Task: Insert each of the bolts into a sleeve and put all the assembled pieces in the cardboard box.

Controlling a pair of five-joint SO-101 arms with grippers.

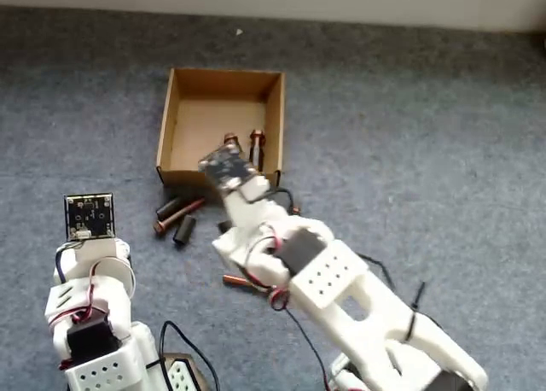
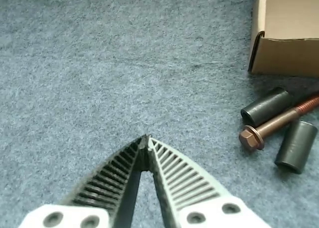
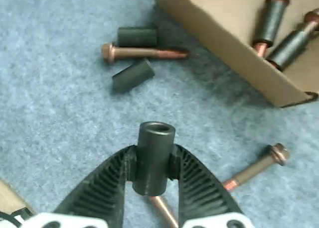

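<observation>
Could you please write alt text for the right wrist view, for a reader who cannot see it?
The right arm's jaws grip a dark sleeve, its open end facing the camera, above grey carpet. Farther off lie two loose sleeves flanking a bolt, another bolt lying apart, and a cardboard box holding two assembled pieces.

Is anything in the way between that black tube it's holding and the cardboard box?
Nothing visible: only bare carpet lies between the tube in the right gripper and the cardboard box near wall.
</observation>
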